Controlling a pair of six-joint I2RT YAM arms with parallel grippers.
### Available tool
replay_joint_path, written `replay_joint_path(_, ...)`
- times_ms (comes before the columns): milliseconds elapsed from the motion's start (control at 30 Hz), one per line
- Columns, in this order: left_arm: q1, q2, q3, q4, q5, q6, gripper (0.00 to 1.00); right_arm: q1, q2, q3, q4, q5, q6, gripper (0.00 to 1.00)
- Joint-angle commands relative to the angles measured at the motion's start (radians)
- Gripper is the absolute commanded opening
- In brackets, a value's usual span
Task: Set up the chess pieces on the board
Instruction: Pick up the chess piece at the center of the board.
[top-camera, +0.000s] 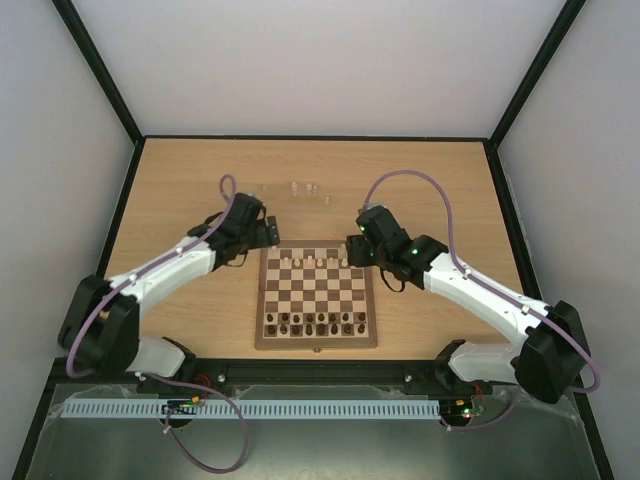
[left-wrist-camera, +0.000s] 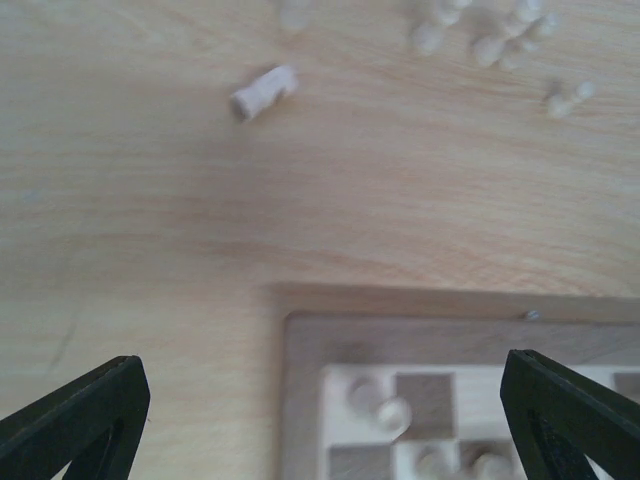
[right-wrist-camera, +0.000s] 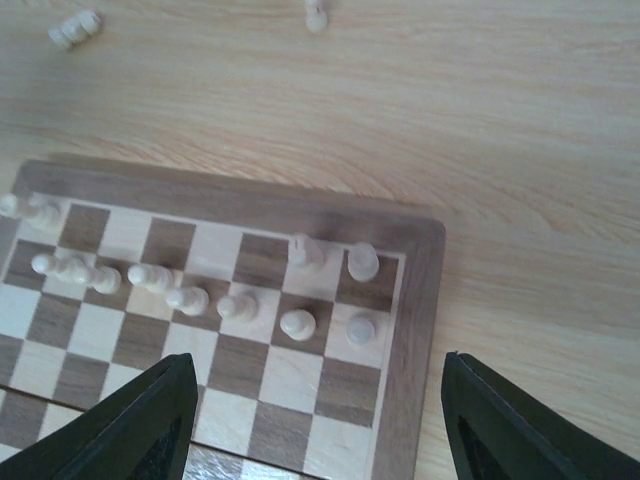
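The left gripper (left-wrist-camera: 320, 400) and right gripper (right-wrist-camera: 318, 400) gape wide and empty by the checkered wooden chessboard's (top-camera: 316, 343) far edge, probably to fetch the loose cream wooden pieces (top-camera: 305, 188) beyond.

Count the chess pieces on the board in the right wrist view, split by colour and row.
Cream pieces on the board, second row from the far edge: 7
Cream pieces, far edge row: 3
Dark pieces in this view: 0
Total: 10
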Motion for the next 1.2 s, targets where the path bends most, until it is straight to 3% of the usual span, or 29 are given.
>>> replay_joint_path(0, -0.034, 0.133, 0.188, 0.027, -0.037, 0.002, 0.99, -0.001, -0.054, -0.057, 0.005, -0.018, -0.017, 0.68)
replay_joint_path(233, -0.021, 0.426, 0.488, -0.018, -0.085, 0.029, 0.96, -0.004, -0.066, -0.092, 0.043, -0.065, -0.016, 0.68)
replay_joint_path(400, -0.004, 0.600, 0.650, -0.014, -0.044, 0.050, 0.77, -0.013, -0.061, -0.093, 0.060, -0.084, -0.025, 0.68)
replay_joint_path(533, 0.009, 0.720, 0.762, -0.025, -0.029, 0.071, 0.67, -0.020, -0.056, -0.095, 0.069, -0.103, -0.028, 0.68)
replay_joint_path(867, 0.064, 0.880, 0.892, -0.009, -0.022, 0.103, 0.48, -0.026, -0.043, -0.095, 0.074, -0.116, -0.032, 0.68)
replay_joint_path(1167, 0.069, 0.937, 0.920, 0.007, -0.003, 0.124, 0.47, -0.032, -0.030, -0.089, 0.073, -0.114, -0.033, 0.67)
